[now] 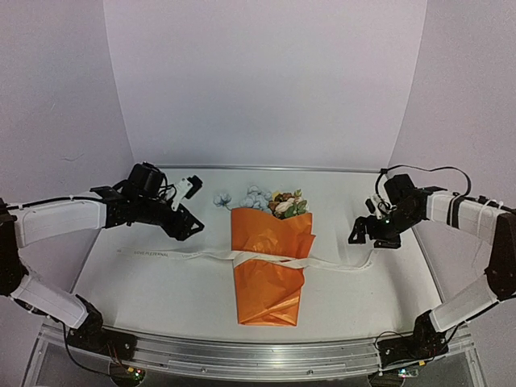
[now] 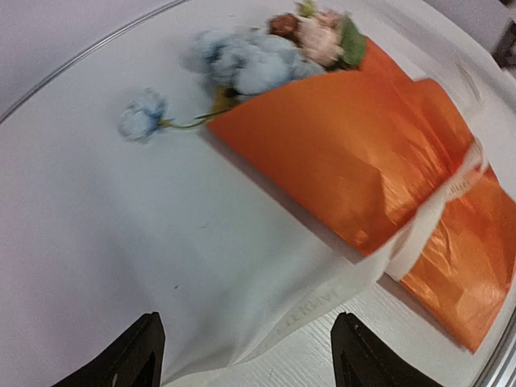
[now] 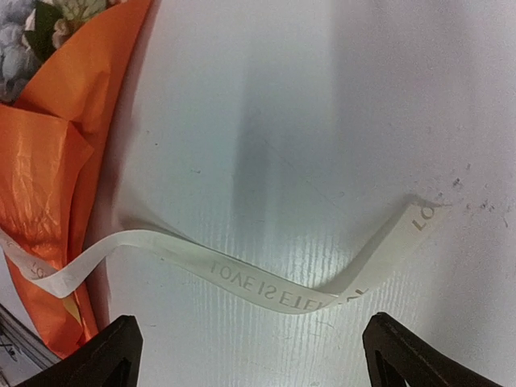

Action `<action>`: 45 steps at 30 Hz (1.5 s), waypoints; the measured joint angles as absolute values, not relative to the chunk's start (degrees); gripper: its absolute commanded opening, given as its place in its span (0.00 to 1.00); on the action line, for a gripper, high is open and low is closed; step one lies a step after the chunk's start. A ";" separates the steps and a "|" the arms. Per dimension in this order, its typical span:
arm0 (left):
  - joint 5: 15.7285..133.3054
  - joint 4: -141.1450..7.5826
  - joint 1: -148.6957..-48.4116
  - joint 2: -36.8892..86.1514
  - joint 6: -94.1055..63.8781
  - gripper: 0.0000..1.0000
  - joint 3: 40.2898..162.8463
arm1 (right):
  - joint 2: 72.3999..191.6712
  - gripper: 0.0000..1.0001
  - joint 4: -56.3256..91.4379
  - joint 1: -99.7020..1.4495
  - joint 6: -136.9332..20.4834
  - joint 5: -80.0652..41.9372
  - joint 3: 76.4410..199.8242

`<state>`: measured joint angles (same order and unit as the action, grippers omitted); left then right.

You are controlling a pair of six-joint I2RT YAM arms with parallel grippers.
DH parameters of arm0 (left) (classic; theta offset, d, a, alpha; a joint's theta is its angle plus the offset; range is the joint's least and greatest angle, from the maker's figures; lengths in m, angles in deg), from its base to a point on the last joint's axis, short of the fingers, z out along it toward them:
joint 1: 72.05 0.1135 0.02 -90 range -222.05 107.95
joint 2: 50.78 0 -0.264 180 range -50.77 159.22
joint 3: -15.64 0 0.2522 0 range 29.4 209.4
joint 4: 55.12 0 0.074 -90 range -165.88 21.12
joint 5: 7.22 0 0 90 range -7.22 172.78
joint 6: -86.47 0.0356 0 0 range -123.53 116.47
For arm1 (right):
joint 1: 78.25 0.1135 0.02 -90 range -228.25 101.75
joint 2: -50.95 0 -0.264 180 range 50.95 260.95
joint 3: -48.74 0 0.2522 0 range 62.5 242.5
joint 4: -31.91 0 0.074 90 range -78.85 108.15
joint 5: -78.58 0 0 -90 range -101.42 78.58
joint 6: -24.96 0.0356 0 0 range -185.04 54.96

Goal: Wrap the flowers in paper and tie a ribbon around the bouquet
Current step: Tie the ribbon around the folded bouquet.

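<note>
The bouquet (image 1: pixel 270 274) lies at the table's centre, a cone of orange paper (image 2: pixel 347 153) with its wide end far from the arms. The flowers (image 1: pixel 274 201) show there, pale blue, white and brown; one blue bloom (image 2: pixel 143 113) sticks out to the left on its stem. The white lettered ribbon (image 1: pixel 266 258) lies loosely across the cone's middle, its ends trailing flat on the table to both sides. My left gripper (image 1: pixel 193 208) hovers left of the blooms, open and empty above the ribbon (image 2: pixel 322 306). My right gripper (image 1: pixel 367 222) is open and empty above the ribbon's right end (image 3: pixel 258 286).
A white curved backdrop closes the table at the back and sides, behind a low rim (image 1: pixel 266 168). A metal rail (image 1: pixel 242 355) runs along the near edge between the arm bases. White tabletop shows left and right of the cone.
</note>
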<state>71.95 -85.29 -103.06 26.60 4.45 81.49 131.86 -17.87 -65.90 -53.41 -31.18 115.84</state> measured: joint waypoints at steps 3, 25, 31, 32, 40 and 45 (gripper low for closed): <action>70.85 -84.55 -108.72 27.21 13.18 0.74 79.82 | 131.86 0.98 -15.82 -64.12 -55.94 -32.84 115.12; 73.37 -76.72 -115.52 47.09 36.23 0.65 81.56 | 132.01 0.98 -6.23 -51.29 -73.88 -33.20 109.35; 72.44 -74.95 -115.52 48.95 37.09 0.50 82.25 | 136.18 0.98 -3.70 -47.19 -77.00 -31.98 109.35; 72.33 -74.73 -115.52 49.06 37.07 0.48 82.29 | 136.97 0.98 -2.99 -46.38 -77.60 -31.50 109.34; 71.80 -74.19 -115.52 49.12 37.03 0.41 82.30 | 143.04 0.98 6.05 -40.29 -82.26 -24.73 108.98; 71.41 -74.12 -115.52 49.42 36.95 0.36 82.30 | 146.04 0.97 10.95 -37.85 -84.42 -20.54 108.98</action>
<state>71.41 -74.12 -115.52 49.42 36.95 82.30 146.04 10.95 -37.85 -84.42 -20.54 108.98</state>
